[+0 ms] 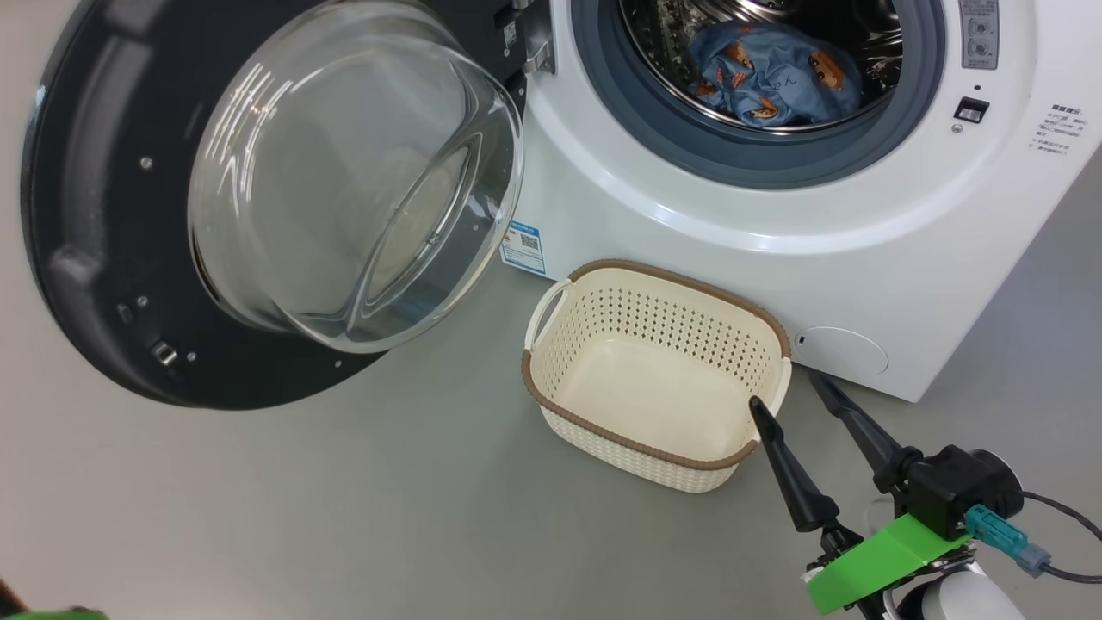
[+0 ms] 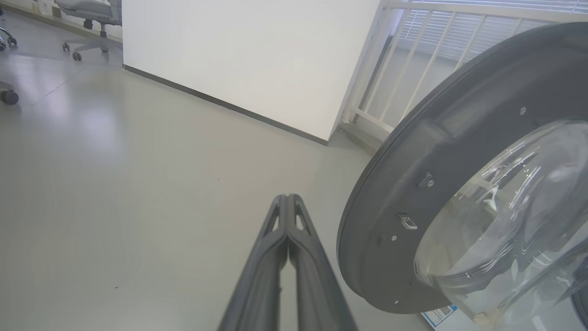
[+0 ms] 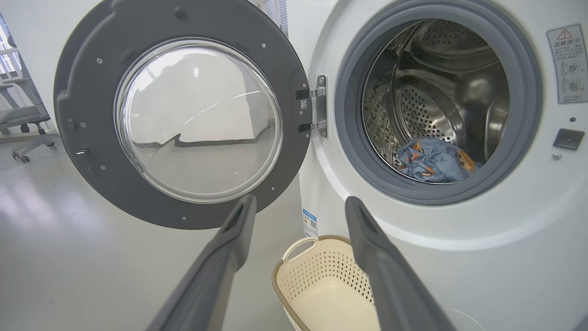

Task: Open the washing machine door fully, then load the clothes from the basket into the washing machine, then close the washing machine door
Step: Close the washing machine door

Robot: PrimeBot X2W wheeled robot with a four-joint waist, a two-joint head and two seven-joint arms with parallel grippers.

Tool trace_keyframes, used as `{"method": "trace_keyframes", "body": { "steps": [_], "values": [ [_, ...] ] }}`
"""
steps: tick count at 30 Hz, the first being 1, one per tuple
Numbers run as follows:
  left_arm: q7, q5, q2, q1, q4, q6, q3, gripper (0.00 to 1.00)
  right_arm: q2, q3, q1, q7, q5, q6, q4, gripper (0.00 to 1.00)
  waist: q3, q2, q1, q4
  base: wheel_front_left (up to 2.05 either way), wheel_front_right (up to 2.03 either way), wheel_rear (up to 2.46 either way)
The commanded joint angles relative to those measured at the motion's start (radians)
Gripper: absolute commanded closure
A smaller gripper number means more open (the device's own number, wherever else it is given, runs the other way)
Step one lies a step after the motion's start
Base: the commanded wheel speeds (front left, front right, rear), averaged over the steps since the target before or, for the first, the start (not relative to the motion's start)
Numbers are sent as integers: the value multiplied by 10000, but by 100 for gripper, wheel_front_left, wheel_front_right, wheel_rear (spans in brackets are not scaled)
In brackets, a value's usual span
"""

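Place: looks like an office or test room.
Floor: bare, shiny grey floor [image 2: 115,193].
Wall: plain white wall [image 2: 239,55].
Seats: rolling office chairs [image 2: 92,9].
Machine: white washing machine [image 1: 689,232].

washing machine door [image 1: 86,258] cropped at top, warning label [image 1: 979,34] print unreadably small, basket [image 3: 317,271] cut off below

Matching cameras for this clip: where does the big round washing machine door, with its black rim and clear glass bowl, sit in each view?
Head view: the round, black-rimmed, glass-centred washing machine door stands open across the upper left.
Left wrist view: it takes the right side, seen at an angle.
Right wrist view: it is upper left, inner face to the camera.
Shared landmark: the small blue label sticker on the white washing machine, next to the door.
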Motion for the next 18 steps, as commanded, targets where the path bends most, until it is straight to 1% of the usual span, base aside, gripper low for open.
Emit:
{"method": "trace_keyframes", "body": {
  "steps": [1, 3, 4, 6, 9, 13, 14, 15, 18],
  "values": [
    [-63, 28, 170, -846, 229, -387, 887, 100, 53, 107, -48, -48, 119, 16, -263, 0, 1, -1, 0, -22, 0, 0, 0],
    [-63, -65, 233, -1421, 915, -803, 1519, 100, 111, 44, 20, -48, 106, 16, -283, 0, -6, -1, 0, -45, 0, 0, 0],
    [-63, -40, 331, -1712, 1263, -960, 1780, 100, 142, 11, 63, -48, 97, 16, -290, 0, -17, -1, 0, -56, 0, 0, 0],
    [-63, -342, 527, -2416, 2057, -1242, 2337, 100, 217, -66, 145, -48, 85, 16, -300, 0, -49, -1, 0, -78, 0, 0, 0],
    [-63, -492, 1279, -3477, 3454, -1518, 2867, 100, 321, -170, 279, -48, 51, 16, -334, 0, -120, -1, 0, -132, 0, 0, 0],
    [21, -757, 2313, -4910, 5277, -1704, 3077, 100, 444, -315, 525, -48, 2, 16, -355, 0, -257, -1, 0, -223, 0, 0, 0],
    [128, -870, 2552, -5273, 5630, -1674, 3150, 100, 465, -318, 567, -48, -16, 16, -358, 0, -273, -1, 0, -290, 0, 0, 0],
    [128, -870, 2552, -5273, 5630, -1674, 3150, 100, 465, -318, 567, -48, -16, 16, -358, 0, -273, -1, 0, -290, 0, 0, 0],
    [602, -1324, 3242, -6380, 6600, -1623, 3405, 100, 478, -296, 642, -48, -41, 16, -361, 0, -305, -1, 0, -500, 0, 0, 0]
  ]
}}
